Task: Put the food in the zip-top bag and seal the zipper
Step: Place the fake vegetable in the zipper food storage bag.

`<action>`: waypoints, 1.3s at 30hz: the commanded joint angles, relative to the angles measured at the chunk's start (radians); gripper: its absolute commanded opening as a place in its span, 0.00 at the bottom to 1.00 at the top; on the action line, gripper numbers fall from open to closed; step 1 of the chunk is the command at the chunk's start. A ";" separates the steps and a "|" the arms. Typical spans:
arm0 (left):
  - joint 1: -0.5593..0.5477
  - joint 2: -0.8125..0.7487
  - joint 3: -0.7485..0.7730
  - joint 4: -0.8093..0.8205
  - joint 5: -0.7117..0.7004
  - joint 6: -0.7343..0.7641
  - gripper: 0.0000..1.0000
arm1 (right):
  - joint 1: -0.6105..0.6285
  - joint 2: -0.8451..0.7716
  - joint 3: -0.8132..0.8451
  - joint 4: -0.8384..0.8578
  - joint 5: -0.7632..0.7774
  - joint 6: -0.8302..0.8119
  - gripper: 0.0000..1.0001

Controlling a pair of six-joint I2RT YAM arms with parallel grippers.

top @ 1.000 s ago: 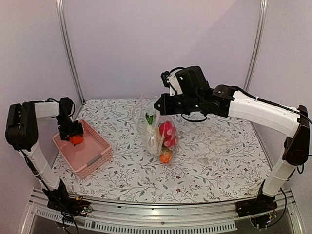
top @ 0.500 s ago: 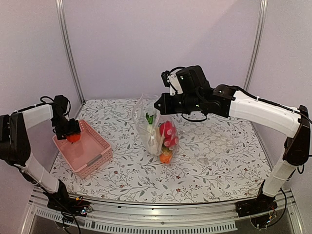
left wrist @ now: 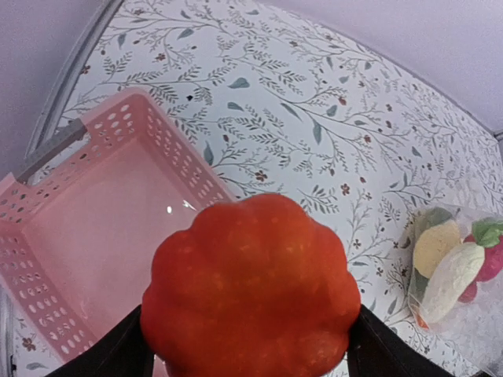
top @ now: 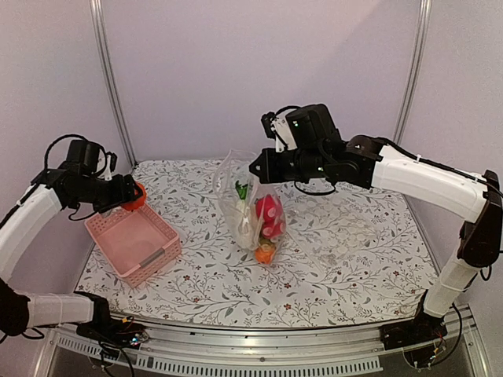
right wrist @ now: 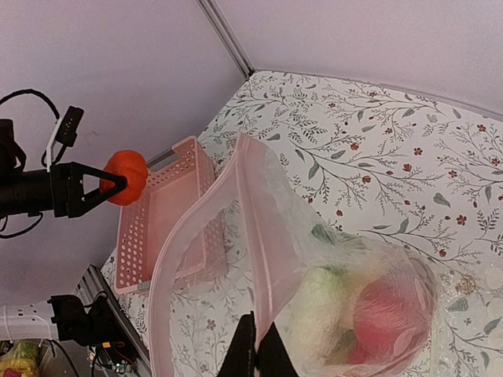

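- Left fingers [top: 134, 195]: clamped on a round, lobed orange toy fruit [top: 139, 194]. The left wrist view shows a dark finger [left wrist: 118, 355] pressed to each side of the fruit [left wrist: 251, 298].
- This fruit is held in the air above the 12 o'clock corner of the pink basket [top: 153, 259], clear of its rim. The basket interior looks bare pink in the left wrist view [left wrist: 173, 149].
- The basket sits at the 9 o'clock side of the flowered bench [top: 354, 251].
- Right fingers [top: 254, 169]: together, pinching the zipper [right wrist: 247, 220] of the zip-top bag [top: 236, 177]. In the right wrist view the tips [right wrist: 255, 349] meet on the strip.
- The bag is near bench centre, slightly toward 12 o'clock, well apart from the basket. Its top is lifted by the right arm and its lower part sags onto the bench.
- The bag mouth is open; the rim loops out toward 9 o'clock in the right wrist view.
- Food already in the bag:
  - a red piece [top: 271, 210]
  - a white radish [top: 248, 226] with a green top [top: 241, 190]
  - an orange piece [top: 267, 252] at the bottom, toward 6 o'clock
- Through the crinkled plastic I cannot count the pieces exactly.
- From the held fruit, the bag lies toward 3 o'clock.
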 commanded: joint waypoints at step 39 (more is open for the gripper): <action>-0.758 0.294 0.451 0.089 -0.041 -0.031 0.74 | 0.031 -0.055 -0.004 0.033 -0.077 -0.083 0.00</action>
